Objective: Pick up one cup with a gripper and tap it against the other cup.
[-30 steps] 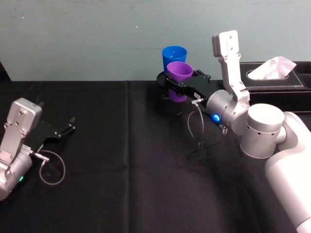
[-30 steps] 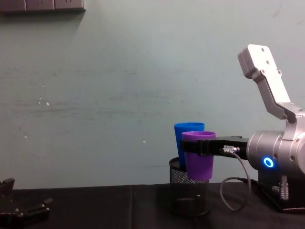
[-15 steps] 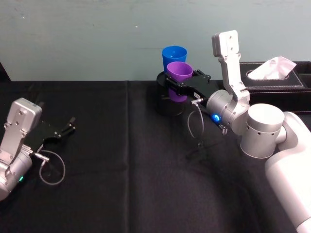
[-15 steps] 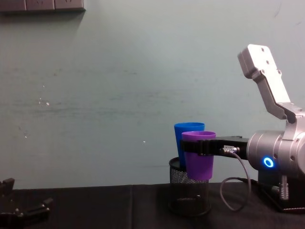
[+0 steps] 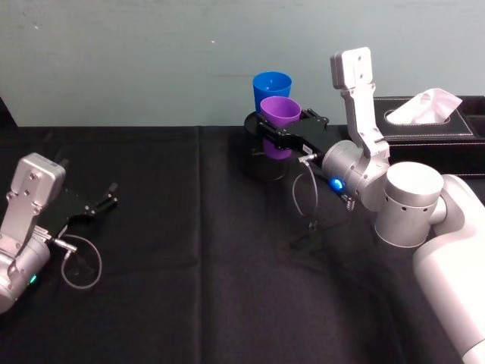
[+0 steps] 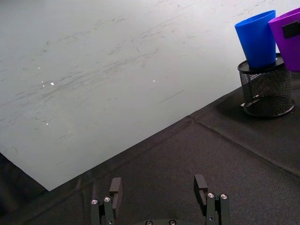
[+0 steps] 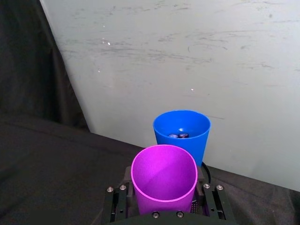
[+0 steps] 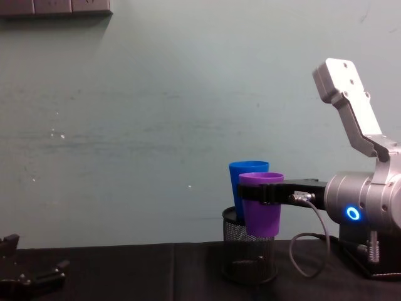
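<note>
Nearest, the left gripper rests low over the black counter on the left side, its fingers spread wide with nothing between them. Farther forward and to the right, the right gripper reaches out from the silver arm with the blue ring light, clamped across the purple cup just below the rim. The chest view shows that cup upright and off the counter, its base hanging in front of the top of the black mesh pen holder. Just behind it is the blue cup; the left wrist view shows it standing on the holder. The right wrist view looks down into both open mouths, rims close together, though whether they touch cannot be told. A tissue box sits at the far right.
</note>
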{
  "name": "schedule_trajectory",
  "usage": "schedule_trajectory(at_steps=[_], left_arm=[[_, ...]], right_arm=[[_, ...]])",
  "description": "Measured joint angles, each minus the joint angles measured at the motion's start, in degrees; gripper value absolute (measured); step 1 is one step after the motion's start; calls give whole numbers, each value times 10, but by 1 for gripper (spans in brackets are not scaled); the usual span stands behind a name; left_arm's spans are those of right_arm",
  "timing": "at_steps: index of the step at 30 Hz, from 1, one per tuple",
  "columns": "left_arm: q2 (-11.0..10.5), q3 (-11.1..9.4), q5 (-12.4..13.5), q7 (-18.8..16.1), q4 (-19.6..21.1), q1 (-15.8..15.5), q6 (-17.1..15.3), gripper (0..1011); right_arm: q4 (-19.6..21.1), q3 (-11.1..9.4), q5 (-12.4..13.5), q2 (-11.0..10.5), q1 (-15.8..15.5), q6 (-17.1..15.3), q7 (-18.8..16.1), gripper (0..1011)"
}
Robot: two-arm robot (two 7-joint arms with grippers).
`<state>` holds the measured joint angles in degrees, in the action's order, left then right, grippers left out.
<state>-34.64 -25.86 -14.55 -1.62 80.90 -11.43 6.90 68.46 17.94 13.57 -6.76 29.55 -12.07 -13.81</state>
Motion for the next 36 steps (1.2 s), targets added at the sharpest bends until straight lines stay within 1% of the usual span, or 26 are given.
schedule_trajectory(at_steps=[36], left_arm=[[0, 0, 0, 0, 0, 0, 0, 1000]], right_arm=[[0, 0, 0, 0, 0, 0, 0, 724]])
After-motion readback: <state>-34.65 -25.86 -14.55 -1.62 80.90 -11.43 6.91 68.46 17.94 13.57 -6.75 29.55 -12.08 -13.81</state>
